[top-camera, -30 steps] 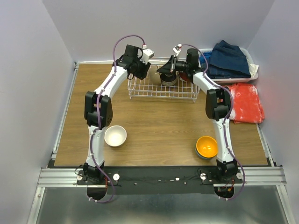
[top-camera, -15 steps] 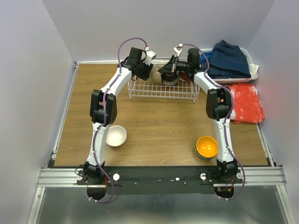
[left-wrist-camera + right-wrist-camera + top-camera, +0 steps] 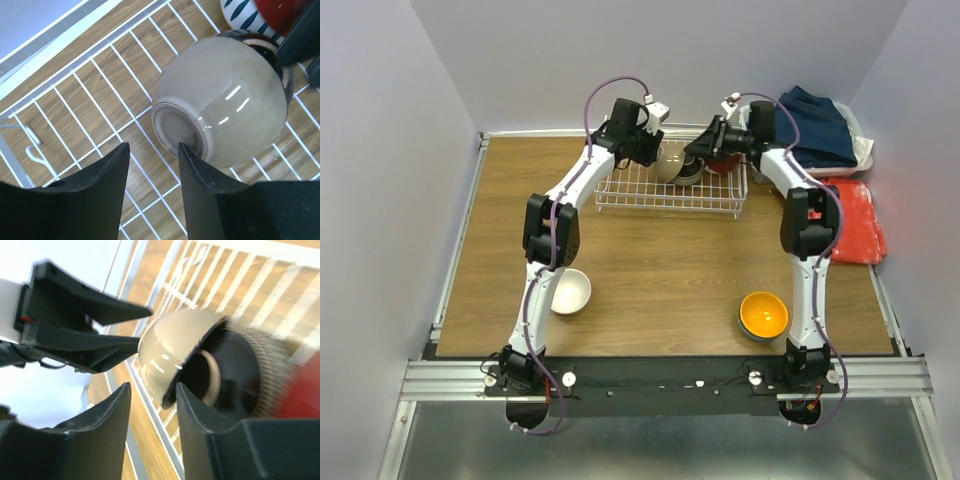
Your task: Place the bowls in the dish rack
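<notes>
The glossy tan ceramic bowl (image 3: 220, 100) rests in the white wire dish rack (image 3: 650, 196), left gripper (image 3: 152, 185) and right gripper (image 3: 152, 425) both released; likely next, the round white bowl (image 3: 568, 291) on the wooden counter (image 3: 660, 270).

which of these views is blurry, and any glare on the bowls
Right wrist: motion-blurred, worst at right, where the red bowl smears and the rack wires go soft. Left wrist: sharp, with white glare streaks on the tan bowl. Top: sharp, evenly lit.
</notes>
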Controlling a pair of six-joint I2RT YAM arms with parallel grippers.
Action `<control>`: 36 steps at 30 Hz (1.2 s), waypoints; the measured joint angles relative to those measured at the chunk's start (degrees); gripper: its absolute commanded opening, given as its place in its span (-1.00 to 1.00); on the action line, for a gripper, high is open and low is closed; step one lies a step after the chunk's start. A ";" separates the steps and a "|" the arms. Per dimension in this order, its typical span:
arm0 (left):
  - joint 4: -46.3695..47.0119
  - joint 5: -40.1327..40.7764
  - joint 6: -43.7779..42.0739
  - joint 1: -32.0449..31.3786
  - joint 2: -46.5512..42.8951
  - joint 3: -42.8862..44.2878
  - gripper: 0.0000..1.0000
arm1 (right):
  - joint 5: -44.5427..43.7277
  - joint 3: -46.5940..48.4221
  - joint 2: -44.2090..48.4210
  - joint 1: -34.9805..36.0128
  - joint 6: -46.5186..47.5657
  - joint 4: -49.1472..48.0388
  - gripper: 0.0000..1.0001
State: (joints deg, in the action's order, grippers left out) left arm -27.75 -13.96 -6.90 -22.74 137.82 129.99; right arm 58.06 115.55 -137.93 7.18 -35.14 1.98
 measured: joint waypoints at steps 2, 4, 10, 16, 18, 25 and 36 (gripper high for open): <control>0.28 -0.09 0.63 -0.35 0.20 0.39 0.07 | -1.57 -0.22 1.75 -1.66 2.34 2.73 0.02; 0.68 -0.04 0.98 -0.83 0.61 0.94 0.08 | -3.41 -0.22 4.07 -3.34 5.25 5.38 0.02; 2.08 -0.04 1.86 -1.81 1.09 2.58 0.11 | -7.32 -0.22 10.29 -5.73 11.76 9.51 0.01; 3.80 -0.15 2.95 -3.17 2.25 4.46 0.12 | -9.90 -1.09 11.87 -4.85 15.74 12.00 0.01; 4.61 -0.20 3.23 -3.93 2.95 5.22 0.12 | -10.56 -2.32 12.04 -4.70 16.55 12.94 0.01; 5.90 -0.85 4.17 -6.38 3.74 6.08 0.13 | -12.15 -6.12 13.53 -4.68 18.62 15.76 0.01; 5.86 -2.64 5.03 -8.52 3.91 6.19 0.17 | -13.09 -8.79 18.05 -5.03 20.26 16.13 0.01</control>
State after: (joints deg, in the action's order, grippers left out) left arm -21.89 -16.60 -1.87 -31.27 141.73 136.18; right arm 44.97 106.76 -119.87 2.15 -14.87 18.11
